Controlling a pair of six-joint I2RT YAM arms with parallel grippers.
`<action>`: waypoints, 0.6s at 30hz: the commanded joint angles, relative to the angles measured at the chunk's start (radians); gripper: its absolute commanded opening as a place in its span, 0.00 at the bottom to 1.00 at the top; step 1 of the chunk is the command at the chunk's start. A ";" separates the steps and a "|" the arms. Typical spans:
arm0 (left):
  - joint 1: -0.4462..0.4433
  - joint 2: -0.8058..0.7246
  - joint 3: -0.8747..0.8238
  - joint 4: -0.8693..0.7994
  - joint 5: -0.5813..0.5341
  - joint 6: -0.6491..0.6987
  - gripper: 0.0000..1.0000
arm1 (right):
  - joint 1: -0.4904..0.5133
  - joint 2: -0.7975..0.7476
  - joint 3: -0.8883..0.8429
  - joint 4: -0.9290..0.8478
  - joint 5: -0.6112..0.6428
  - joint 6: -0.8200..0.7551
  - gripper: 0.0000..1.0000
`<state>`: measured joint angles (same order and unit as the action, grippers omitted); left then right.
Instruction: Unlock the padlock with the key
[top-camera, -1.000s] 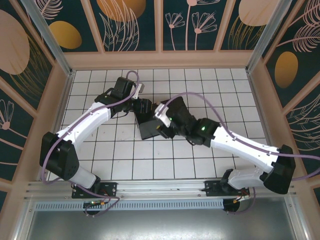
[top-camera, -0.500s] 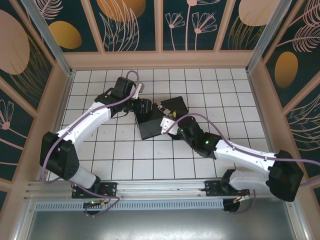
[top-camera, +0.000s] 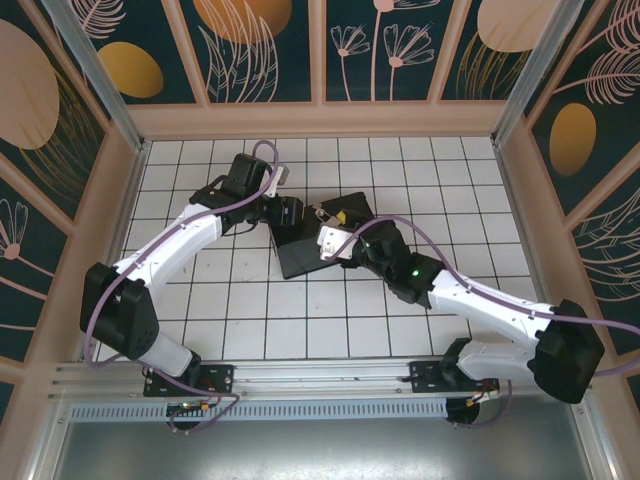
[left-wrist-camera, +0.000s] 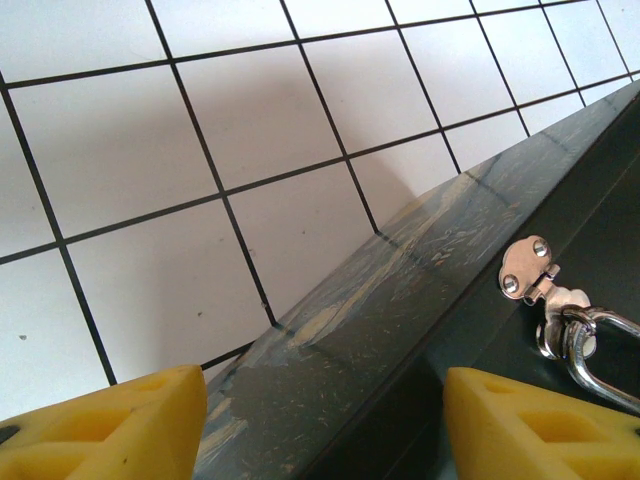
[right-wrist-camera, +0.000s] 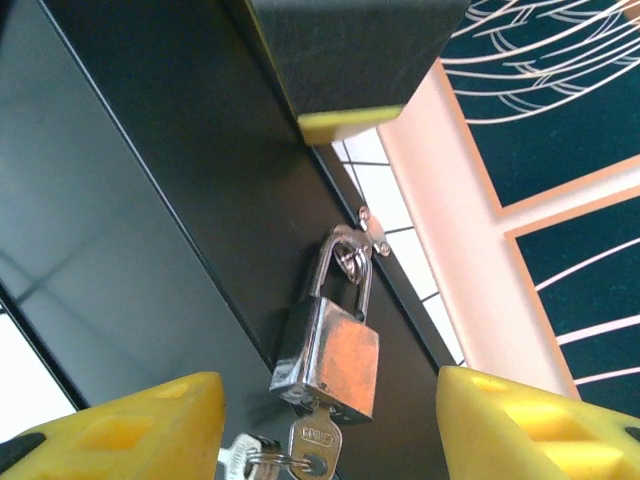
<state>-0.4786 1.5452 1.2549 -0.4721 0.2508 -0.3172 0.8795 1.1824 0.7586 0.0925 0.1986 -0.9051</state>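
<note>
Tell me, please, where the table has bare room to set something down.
Bare tiles lie between the front rail and the box, and along the back wall. The left claw and right claw crowd the box.

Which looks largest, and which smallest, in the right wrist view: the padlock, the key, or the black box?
1. black box
2. padlock
3. key, which the picture's lower edge cuts off, so its full size is unsure
</note>
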 joint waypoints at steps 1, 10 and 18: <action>0.006 0.032 0.000 -0.022 -0.025 0.022 0.64 | -0.028 0.021 0.047 0.001 -0.061 -0.040 0.58; 0.007 0.030 -0.013 -0.016 -0.006 0.033 0.63 | -0.051 0.087 0.078 -0.016 -0.098 -0.078 0.52; 0.008 0.034 -0.020 -0.008 -0.005 0.038 0.63 | -0.084 0.113 0.117 -0.091 -0.134 -0.065 0.37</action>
<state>-0.4778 1.5501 1.2549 -0.4595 0.2565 -0.3031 0.8085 1.2842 0.8341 0.0414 0.0933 -0.9653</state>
